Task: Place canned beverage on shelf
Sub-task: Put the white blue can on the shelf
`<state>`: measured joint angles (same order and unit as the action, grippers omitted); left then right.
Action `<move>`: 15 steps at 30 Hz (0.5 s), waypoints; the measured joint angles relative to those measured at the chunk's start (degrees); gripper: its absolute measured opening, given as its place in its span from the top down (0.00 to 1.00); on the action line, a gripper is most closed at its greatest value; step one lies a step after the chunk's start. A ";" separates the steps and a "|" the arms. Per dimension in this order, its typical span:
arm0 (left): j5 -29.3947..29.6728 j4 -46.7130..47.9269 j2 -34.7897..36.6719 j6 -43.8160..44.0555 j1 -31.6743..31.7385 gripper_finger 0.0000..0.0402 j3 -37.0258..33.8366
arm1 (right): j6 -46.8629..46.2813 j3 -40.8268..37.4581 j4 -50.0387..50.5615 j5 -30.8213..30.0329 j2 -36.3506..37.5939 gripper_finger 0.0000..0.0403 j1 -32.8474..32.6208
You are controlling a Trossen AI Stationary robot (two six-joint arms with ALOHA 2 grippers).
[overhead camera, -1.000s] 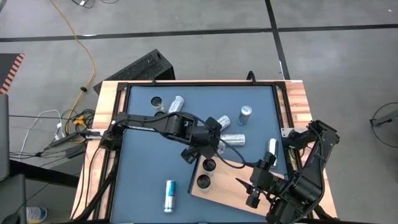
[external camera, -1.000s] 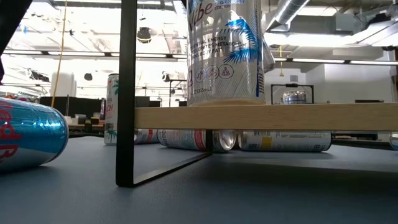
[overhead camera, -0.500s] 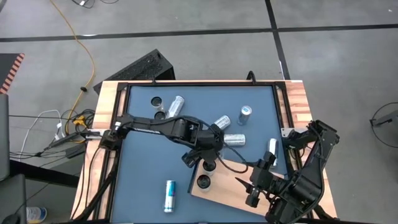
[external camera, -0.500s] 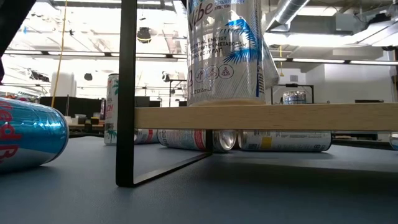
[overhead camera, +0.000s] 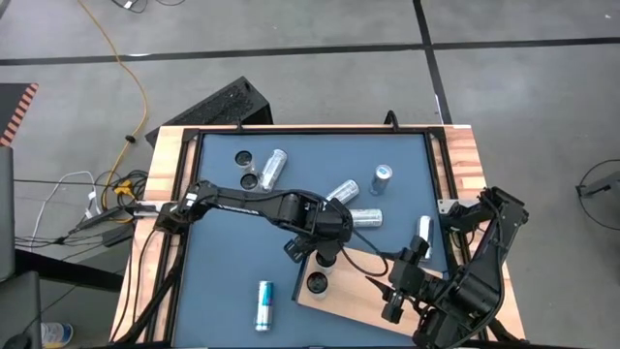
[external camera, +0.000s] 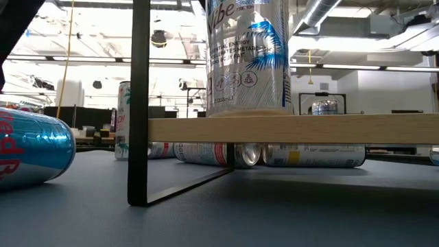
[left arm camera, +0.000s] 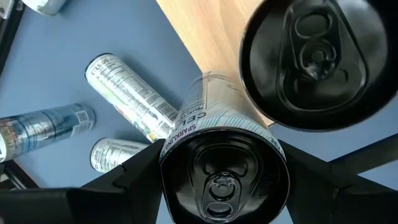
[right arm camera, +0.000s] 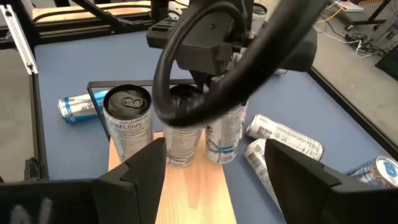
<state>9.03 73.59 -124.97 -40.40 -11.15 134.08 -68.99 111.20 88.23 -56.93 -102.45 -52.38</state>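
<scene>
The shelf [overhead camera: 363, 291] is a light wooden board on black legs [external camera: 140, 103] at the table's near right. Two upright cans stand on its left end, one nearer [overhead camera: 317, 283] and one farther [overhead camera: 327, 261]. My left gripper [overhead camera: 332, 238] is shut on a third silver can [left arm camera: 205, 106] beside the farther one [left arm camera: 317, 62], over the shelf's far left corner. In the right wrist view this held can [right arm camera: 225, 134] shows under the left arm. My right gripper [right arm camera: 214, 186] waits open above the shelf's right end. My left gripper pinches the can's upper wall [left arm camera: 171, 146], just under the black top, between its two fingers [left arm camera: 134, 174]. The fingers slant down from above on the table's left side. The can is near upright, its base at the shelf's corner [right arm camera: 221, 158]; whether it stands on the board I cannot tell.
Several cans lie on the blue tabletop beyond the shelf [overhead camera: 363, 217] [overhead camera: 341, 194] [overhead camera: 274, 167]. A blue can [overhead camera: 263, 304] lies near the front edge. Another can stands upright at the far right [overhead camera: 383, 176]. A black frame [overhead camera: 310, 131] rims the table.
My left gripper has come down and a little toward the table's near edge with the can, still shut on it, closing on the shelf's far left corner beside the standing cans.
</scene>
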 joint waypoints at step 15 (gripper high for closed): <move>-2.75 -0.69 0.00 -5.79 -0.81 0.39 0.02 | -0.06 0.00 -0.43 0.02 0.00 0.35 0.02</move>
<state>6.28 72.90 -124.97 -46.19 -11.95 134.10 -69.06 111.20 87.80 -56.91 -102.45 -52.36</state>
